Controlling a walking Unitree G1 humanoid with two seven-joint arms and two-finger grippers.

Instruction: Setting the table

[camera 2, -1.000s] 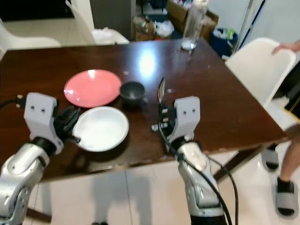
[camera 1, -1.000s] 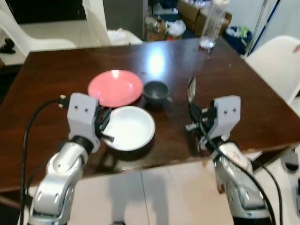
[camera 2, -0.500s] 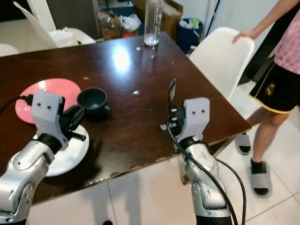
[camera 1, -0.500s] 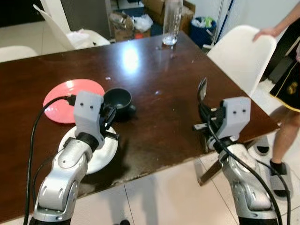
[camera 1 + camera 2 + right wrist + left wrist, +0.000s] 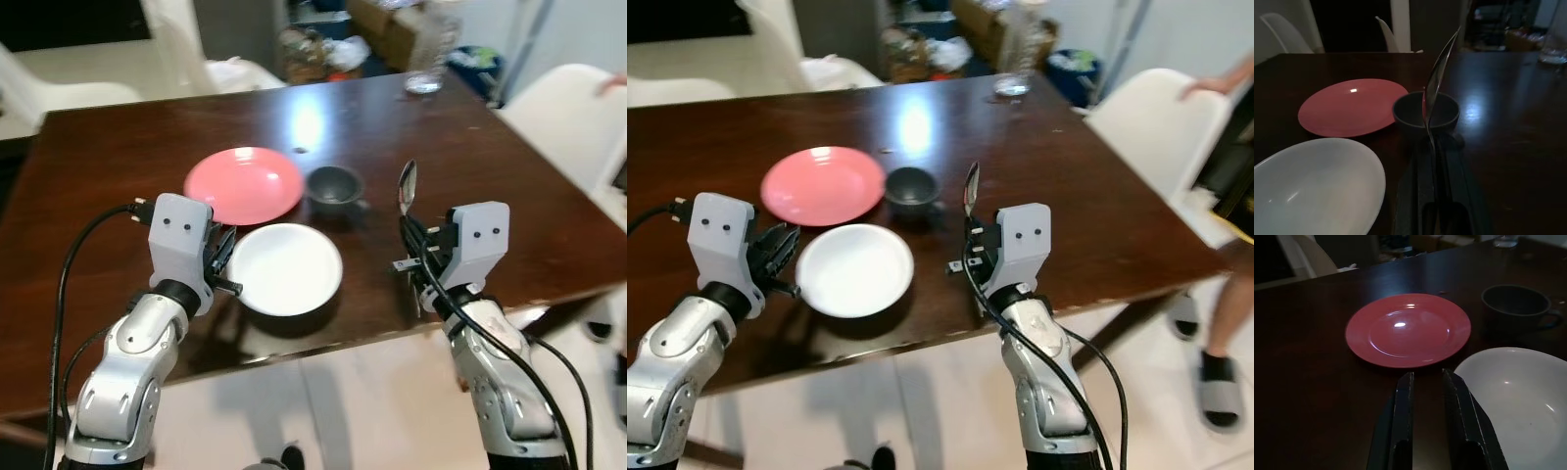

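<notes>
On the dark table (image 5: 118, 166), the white bowl (image 5: 286, 268) sits near the front edge. Just behind it lie the pink plate (image 5: 244, 184) and, beside that, the dark cup (image 5: 331, 184). The left gripper (image 5: 1430, 382), fingers slightly spread and holding nothing, hovers at the bowl's left rim. The right gripper (image 5: 1431, 147), right of the bowl, pinches a spoon (image 5: 407, 184) upright. A clear bottle (image 5: 1016, 61) stands at the far edge, a white chair (image 5: 571, 110) beyond the right edge.

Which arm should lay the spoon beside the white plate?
Right, probably. The right gripper already holds the spoon upright, with bare table below. The left gripper sits at the white plate's left edge.
</notes>
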